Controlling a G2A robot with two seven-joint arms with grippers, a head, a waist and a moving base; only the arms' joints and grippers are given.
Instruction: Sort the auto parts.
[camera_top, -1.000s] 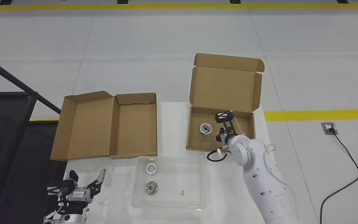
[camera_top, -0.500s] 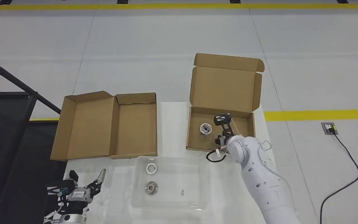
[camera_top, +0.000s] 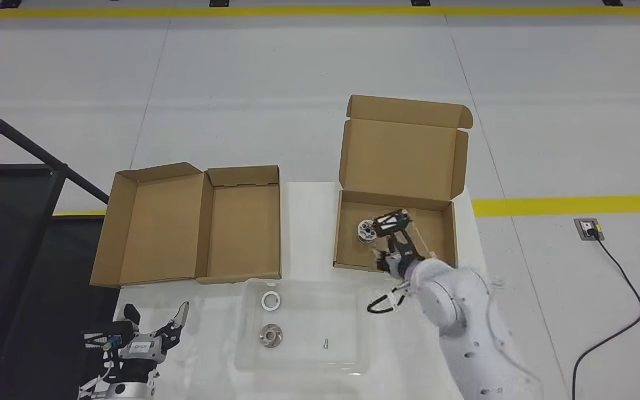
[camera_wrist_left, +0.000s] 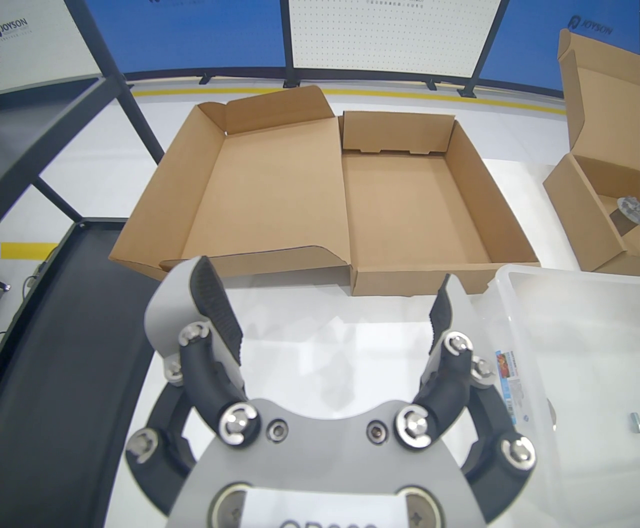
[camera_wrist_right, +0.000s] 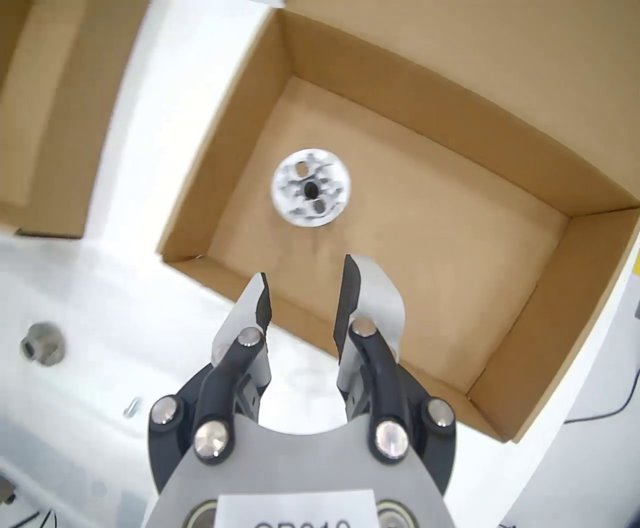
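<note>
A silver disc part (camera_wrist_right: 311, 188) with holes lies flat in the right cardboard box (camera_top: 440, 225); the top view has the disc (camera_top: 367, 231) near that box's left wall. My right gripper (camera_wrist_right: 305, 290) hovers open and empty over the box's front edge (camera_top: 390, 225), a short way from the disc. A clear plastic bin (camera_top: 345, 300) holds a white ring (camera_top: 270, 299), a metal hub (camera_top: 269, 335) and a small bolt (camera_top: 327, 343). My left gripper (camera_wrist_left: 325, 290) stands open and empty at the table's front left corner (camera_top: 157, 318), left of the bin.
A wide cardboard box (camera_top: 240, 225) with its lid folded out sits at the back left, with nothing inside it (camera_wrist_left: 415, 210). A black shelf frame (camera_wrist_left: 75, 320) borders the table's left side. White table shows between the boxes (camera_top: 305, 220).
My right gripper has drawn back from deeper over the right box toward its front edge and turned left. The disc stays in the box. The left arm has not moved.
</note>
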